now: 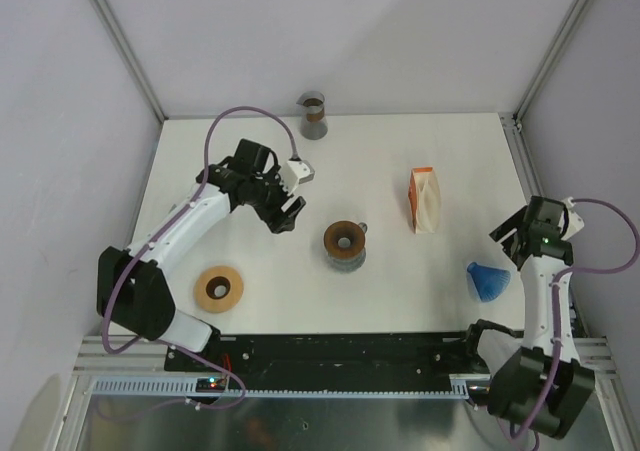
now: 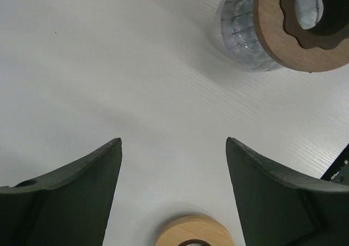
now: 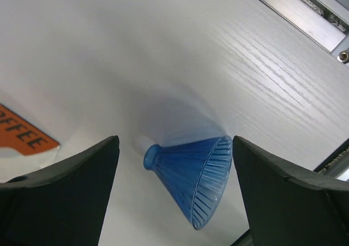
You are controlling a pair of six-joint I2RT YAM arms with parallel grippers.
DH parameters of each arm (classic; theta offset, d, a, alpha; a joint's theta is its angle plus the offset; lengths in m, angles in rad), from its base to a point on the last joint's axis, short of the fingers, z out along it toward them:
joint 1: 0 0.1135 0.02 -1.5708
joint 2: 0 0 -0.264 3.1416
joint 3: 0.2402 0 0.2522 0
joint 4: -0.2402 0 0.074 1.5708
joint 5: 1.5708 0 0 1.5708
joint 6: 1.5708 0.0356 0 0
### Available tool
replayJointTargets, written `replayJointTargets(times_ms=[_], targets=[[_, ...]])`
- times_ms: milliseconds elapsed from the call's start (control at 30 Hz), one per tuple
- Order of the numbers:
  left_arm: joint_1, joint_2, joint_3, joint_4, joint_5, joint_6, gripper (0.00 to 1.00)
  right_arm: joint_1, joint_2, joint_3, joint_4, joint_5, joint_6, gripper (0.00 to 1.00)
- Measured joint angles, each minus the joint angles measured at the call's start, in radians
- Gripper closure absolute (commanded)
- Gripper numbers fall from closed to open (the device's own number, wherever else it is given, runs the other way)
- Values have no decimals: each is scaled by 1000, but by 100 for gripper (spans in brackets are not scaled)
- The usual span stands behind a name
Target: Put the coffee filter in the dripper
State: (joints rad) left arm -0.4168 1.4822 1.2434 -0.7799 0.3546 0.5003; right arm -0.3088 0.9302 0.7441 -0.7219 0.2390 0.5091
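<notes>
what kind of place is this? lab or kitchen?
Probably a lab test cell, not a kitchen: white table boxed in by plain panels on aluminium frame posts, with staged props like a blue ribbed plastic dripper.

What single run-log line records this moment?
left gripper: open, empty | right gripper: open, empty | blue dripper: on its side, ungripped | coffee filter pack: untouched

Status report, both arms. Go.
Left gripper open, empty, near glass server. Right gripper open, empty, near blue dripper, which lies on its side. Coffee filter pack untouched. Glass server and coffee filter pack between them.
</notes>
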Motion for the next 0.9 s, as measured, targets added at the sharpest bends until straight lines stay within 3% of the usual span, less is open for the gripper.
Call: replayJointTargets(times_ms=[167,433,733,900], targets=[[14,-40,-50,23,29,7,19,-101,80,-11,59,-97,6,13],[30,-54,-54,48,42,16,20,-108,140,-131,129,-291,8,25],[34,-58,-54,58,42,16,20,-90,75,-147,127,-359,21,34],[34,-59,-54,58,42,21,20,-12,34,-147,127,-369,14,25]])
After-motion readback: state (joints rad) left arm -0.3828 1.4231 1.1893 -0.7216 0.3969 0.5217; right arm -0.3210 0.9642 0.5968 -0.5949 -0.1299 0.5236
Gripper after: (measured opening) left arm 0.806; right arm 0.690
